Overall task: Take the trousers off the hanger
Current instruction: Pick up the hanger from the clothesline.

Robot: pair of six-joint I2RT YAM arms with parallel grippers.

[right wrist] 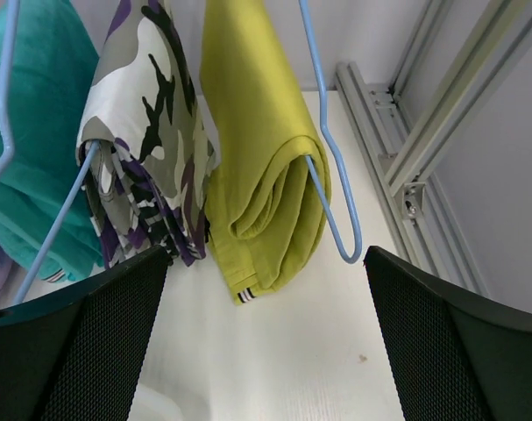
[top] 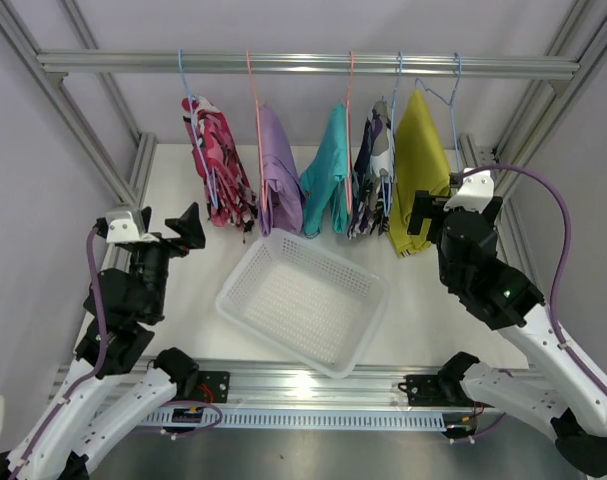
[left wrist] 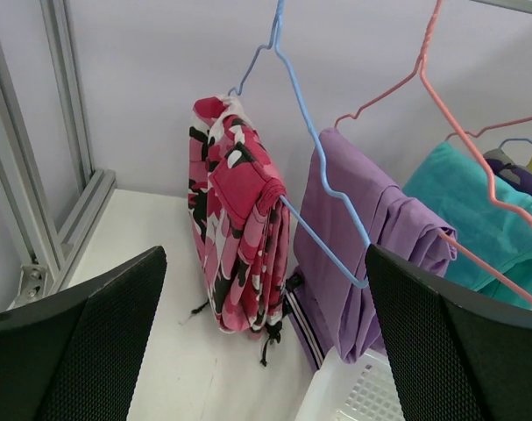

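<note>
Progress, we judge, is nil. Our left tool (top: 165,228) stands wide open, gripping nothing; the pink camouflage pair (top: 221,170), lilac pair (top: 279,172), teal pair (top: 328,172), purple camouflage pair (top: 367,175) and mustard pair (top: 420,155) all hang on hangers (top: 186,100) from the rail (top: 303,64); our right tool (top: 435,212) gapes empty too.

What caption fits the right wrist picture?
Open right gripper faces mustard trousers and camouflage trousers hanging on blue hangers.

A lab test cell: aluminium frame (top: 303,65), white table (top: 423,300), plain walls.
</note>
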